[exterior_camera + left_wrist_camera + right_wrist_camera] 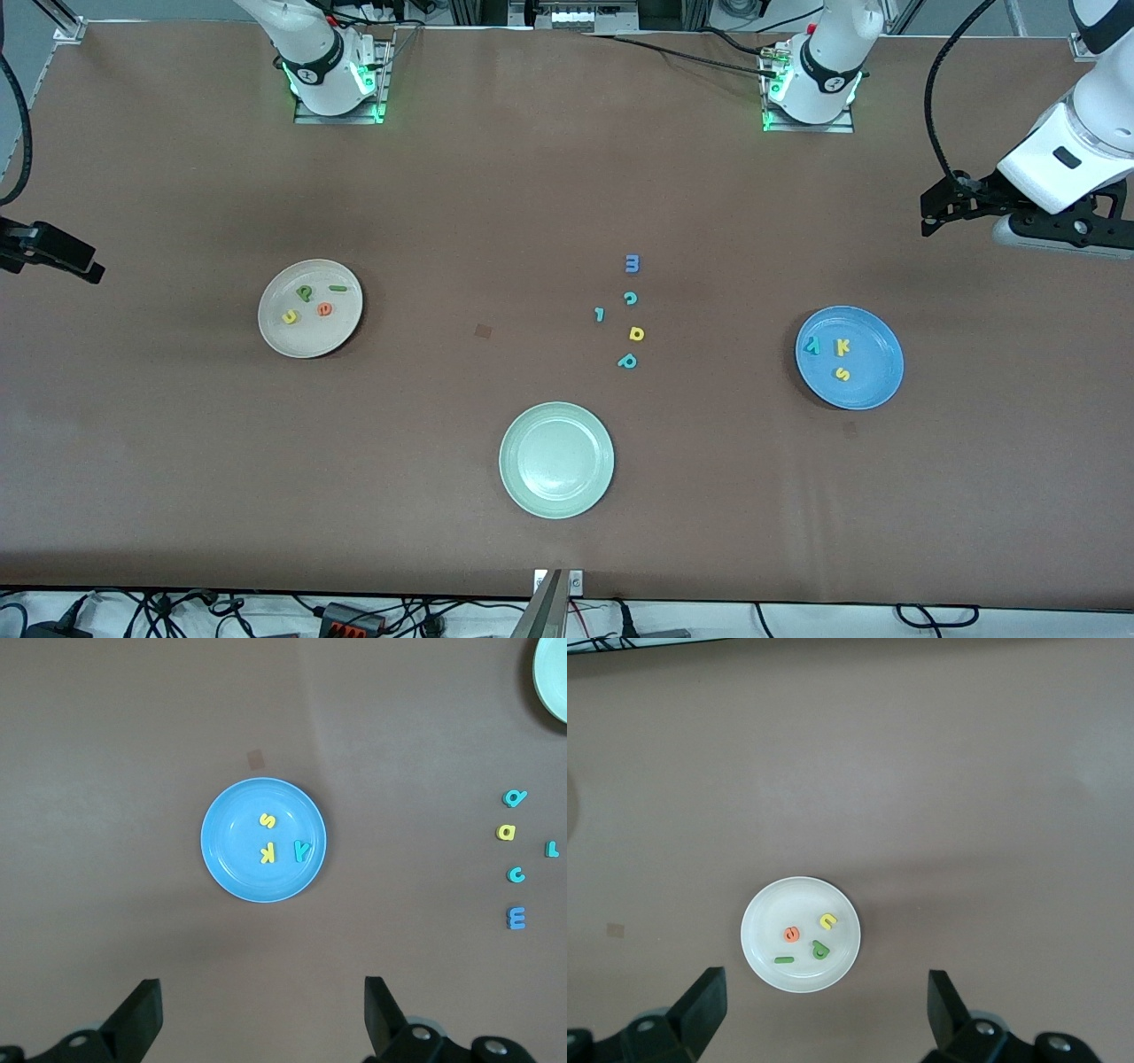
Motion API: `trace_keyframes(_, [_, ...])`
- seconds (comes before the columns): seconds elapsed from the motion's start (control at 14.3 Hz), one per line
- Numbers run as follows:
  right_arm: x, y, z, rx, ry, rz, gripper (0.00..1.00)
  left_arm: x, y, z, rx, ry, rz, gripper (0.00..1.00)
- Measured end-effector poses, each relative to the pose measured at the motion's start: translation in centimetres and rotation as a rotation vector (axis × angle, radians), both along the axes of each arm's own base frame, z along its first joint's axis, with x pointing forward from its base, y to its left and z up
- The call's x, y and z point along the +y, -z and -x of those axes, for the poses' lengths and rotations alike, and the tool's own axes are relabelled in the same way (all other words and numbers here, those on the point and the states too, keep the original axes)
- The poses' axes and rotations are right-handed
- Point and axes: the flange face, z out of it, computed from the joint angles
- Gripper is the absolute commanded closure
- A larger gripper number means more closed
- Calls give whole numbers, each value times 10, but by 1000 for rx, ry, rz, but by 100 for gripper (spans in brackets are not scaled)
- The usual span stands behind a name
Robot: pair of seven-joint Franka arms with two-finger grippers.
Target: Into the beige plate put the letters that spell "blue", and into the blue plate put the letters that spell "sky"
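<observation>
Front view: blue plate (873, 392) at frame's right held s, k, y; beige plate (282, 337) held b, l, u, e. Left gripper (262, 1019), right gripper (826, 1017) both spread, empty. Risk: needless reach could scatter sorted letters.

Round pale green plate (554, 678) cut by left wrist view's edge; right arm's black fingers (53, 251) cropped in front view.
</observation>
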Motion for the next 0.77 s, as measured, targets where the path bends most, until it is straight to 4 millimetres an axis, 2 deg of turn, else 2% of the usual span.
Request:
trace_keyframes(0.28, [1,0,0,2,-9,3,0,0,0,0,0,0,0,0])
trace_keyframes(0.42, [9,5,0,16,-40,24,0,0,0,0,0,0,0,0])
trace_keyframes(0.63, [25,24,2,52,-70,34,0,0,0,0,0,0,0,0])
trace_keyframes(0.77, [25,37,10,51,-73,35,0,0,0,0,-1,0,0,0])
